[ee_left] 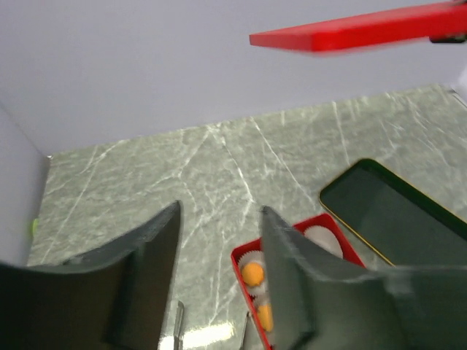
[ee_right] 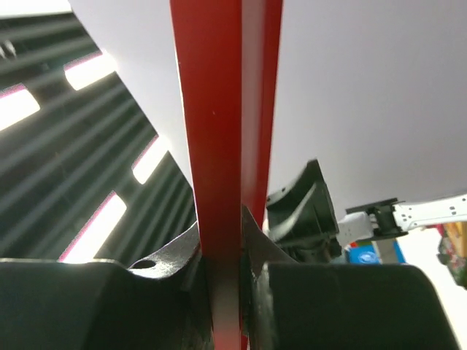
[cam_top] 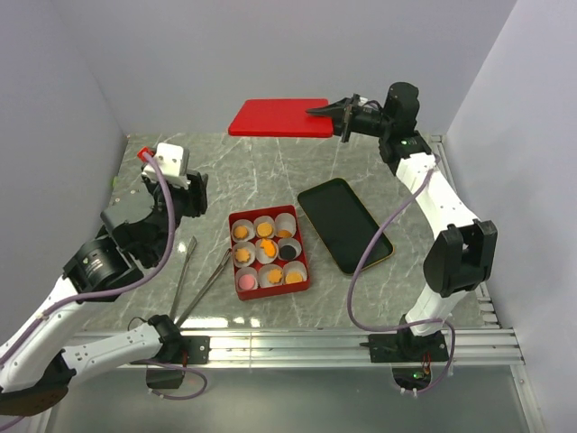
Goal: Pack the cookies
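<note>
From above, we see a red box (cam_top: pixel 303 263) on the marble counter (cam_top: pixel 225 162), near its middle. It holds nine white paper cups (cam_top: pixel 285 224) in three rows of three. The cookies (cam_top: pixel 265 230) lie in these cups: most that we can make out are orange, and the pink cookie (cam_top: pixel 245 282) sits in the near-left cup. The right cup of the middle row shows something dark that we cannot identify. Just right of the box lies a shallow black tray (cam_top: pixel 345 224) with a yellowish rim, set at an angle, nothing in it. A pair of metal tongs (cam_top: pixel 200 281) lies on the counter left of the box. The right pincer (cam_top: pixel 341 115) grips the right edge of a flat red lid (cam_top: pixel 279 117), held level above the far side of the counter. The left pincer (cam_top: pixel 194 192) hangs left of the box, apart from it.

In the left wrist view, the left pincer (ee_left: pixel 219 219) stands wide, with nothing between its fingers. Below them we see a corner of the red box (ee_left: pixel 241 257) with an orange cookie in a cup, the black tray (ee_left: pixel 398 211) to the right, and the red lid (ee_left: pixel 365 29) up high.

In the right wrist view, the right pincer (ee_right: pixel 222 251) is clamped narrowly on the red lid (ee_right: pixel 219 131), which we see edge-on.
</note>
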